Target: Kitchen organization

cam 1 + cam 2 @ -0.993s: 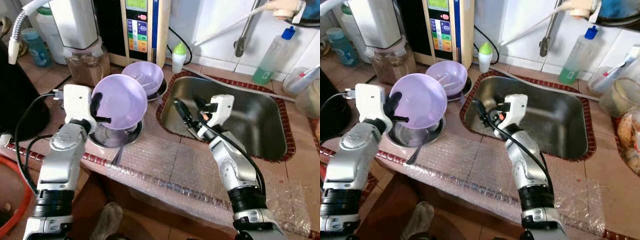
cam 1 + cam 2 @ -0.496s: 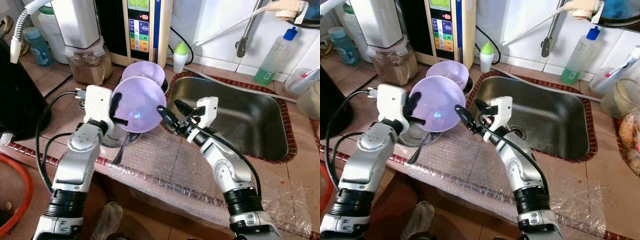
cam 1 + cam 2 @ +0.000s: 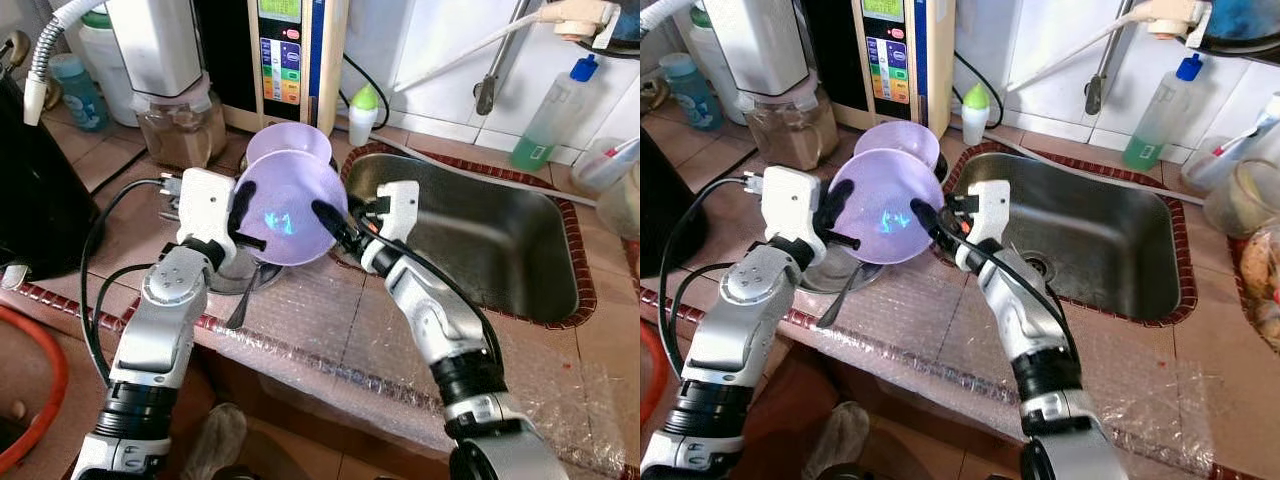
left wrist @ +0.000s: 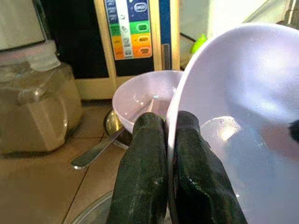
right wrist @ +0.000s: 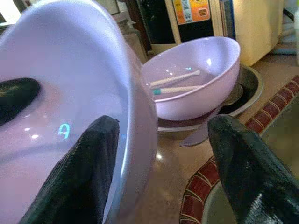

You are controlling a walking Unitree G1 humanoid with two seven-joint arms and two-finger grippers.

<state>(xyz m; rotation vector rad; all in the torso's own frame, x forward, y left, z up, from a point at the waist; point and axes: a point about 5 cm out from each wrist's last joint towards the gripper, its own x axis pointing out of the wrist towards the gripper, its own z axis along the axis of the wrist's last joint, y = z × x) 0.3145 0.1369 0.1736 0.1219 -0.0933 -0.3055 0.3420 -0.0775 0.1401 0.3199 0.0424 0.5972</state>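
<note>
My left gripper (image 3: 240, 214) is shut on the rim of a lilac plastic bowl (image 3: 290, 215), holding it tilted on edge above the counter; its fingers (image 4: 147, 154) pinch the rim. At the bowl's opposite edge my right gripper (image 3: 330, 224) is open, one finger (image 5: 91, 163) inside the bowl and the other finger (image 5: 243, 163) outside. A second lilac bowl (image 5: 196, 79) with two utensils in it rests on a steel dish behind. The steel sink (image 3: 480, 230) lies to the right.
A steel plate (image 3: 235, 278) and a spoon (image 3: 240, 305) lie under the held bowl. A water machine (image 3: 290, 50), a jar (image 3: 175, 125), and a small green-capped bottle (image 3: 362, 112) line the back. A green soap bottle (image 3: 550, 110) stands behind the sink. Bubble wrap (image 3: 350, 340) covers the counter's front.
My left gripper has carried the bowl right, toward the sink's edge. My right gripper came left out of the sink and now straddles the bowl's rim.
</note>
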